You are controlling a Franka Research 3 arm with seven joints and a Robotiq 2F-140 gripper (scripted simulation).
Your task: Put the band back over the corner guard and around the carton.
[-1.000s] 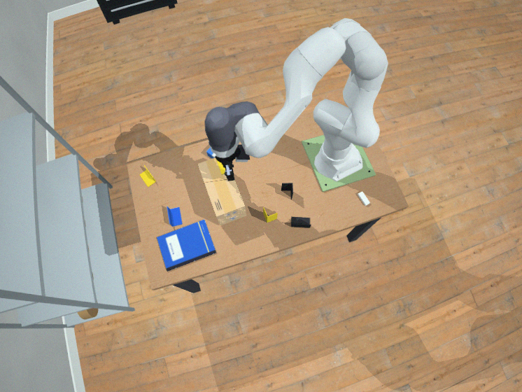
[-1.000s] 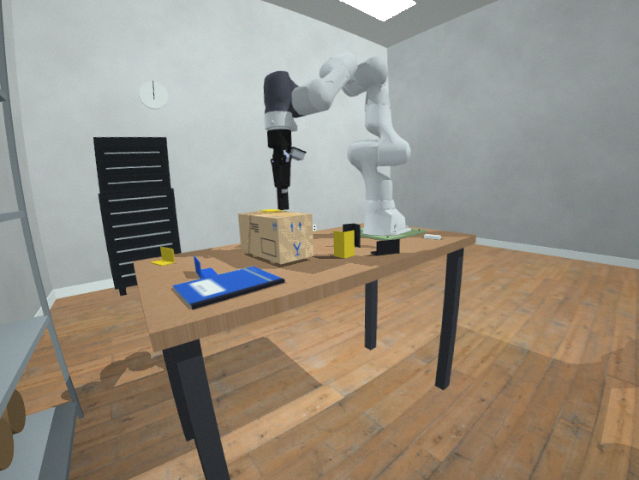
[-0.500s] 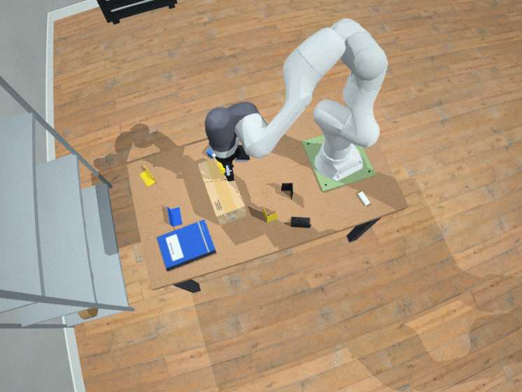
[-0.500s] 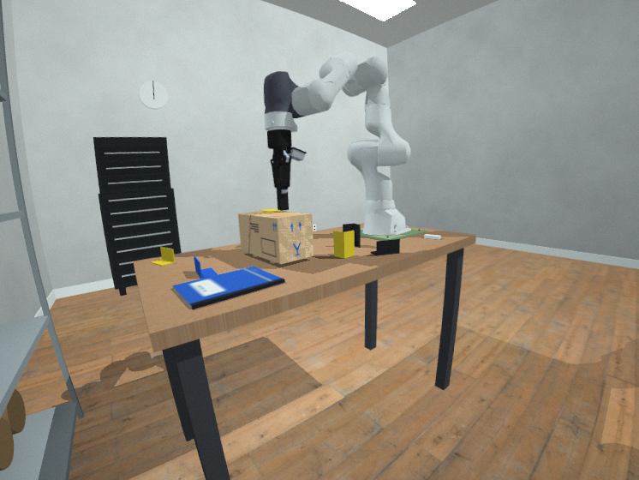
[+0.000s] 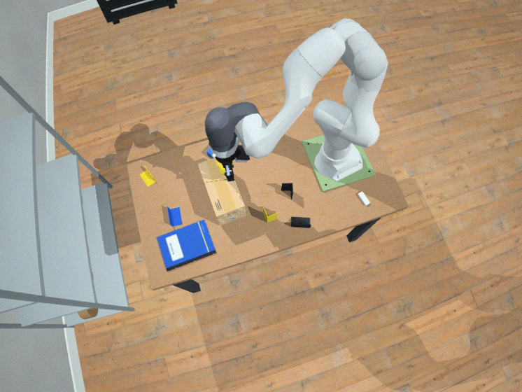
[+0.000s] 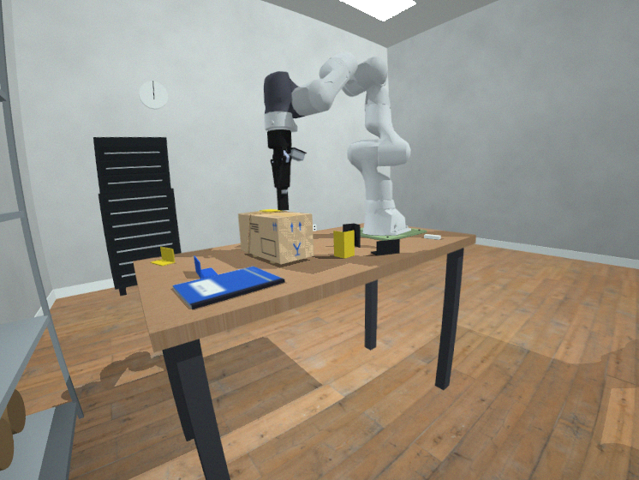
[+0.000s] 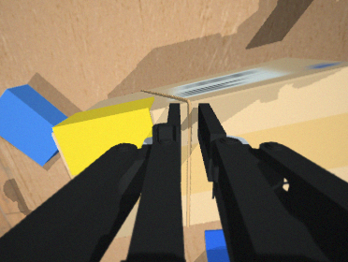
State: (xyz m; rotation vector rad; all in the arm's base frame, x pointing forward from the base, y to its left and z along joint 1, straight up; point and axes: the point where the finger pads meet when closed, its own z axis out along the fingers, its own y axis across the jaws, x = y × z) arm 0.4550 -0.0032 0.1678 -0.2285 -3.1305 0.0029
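Yellow of the corner guard [image 5: 220, 165] on the upper end of the carton [image 5: 223, 196], centre of the top view, with the gripper [image 5: 229, 173] directly above that end. From the exterior view, centre frame: carton level on the table [image 6: 309, 289], fingertips just above its top face. In the wrist view: fingers narrow, a slim gap only, nothing gripped; thin tan band [image 7: 188, 154] running down the middle between them, beside the guard at left, not over it. Judged step: closing in on the band. Next: lowering to straddle it, pinching, then drawing it left over the guard without tipping the carton.
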